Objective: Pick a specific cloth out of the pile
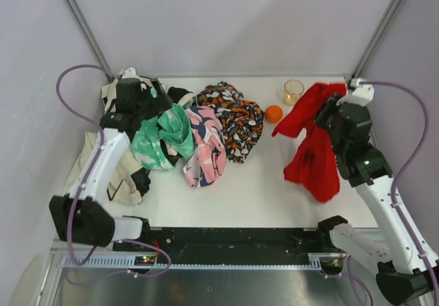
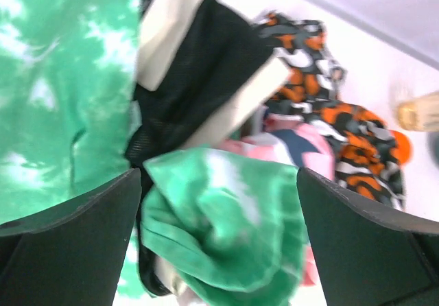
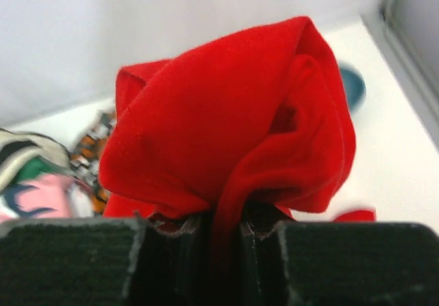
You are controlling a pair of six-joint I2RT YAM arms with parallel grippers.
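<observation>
The red cloth [image 1: 312,155] hangs at the right of the table, apart from the pile, bunched up in the right wrist view [image 3: 226,114]. My right gripper [image 1: 325,121] is shut on a fold of it [image 3: 226,234]. The pile [image 1: 206,131] lies at the back left: a mint-green-and-white cloth [image 1: 164,138], a pink patterned one [image 1: 206,151], a black one with orange print [image 1: 236,117] and a beige one [image 1: 92,162]. My left gripper [image 1: 154,107] is open over the pile, its jaws wide either side of a green-and-white fold [image 2: 219,237].
A glass cup [image 1: 293,91] and an orange ball [image 1: 274,114] stand at the back, between the pile and the red cloth. A blue bowl [image 3: 351,86] sits behind the red cloth by the right wall. Frame posts rise at both back corners.
</observation>
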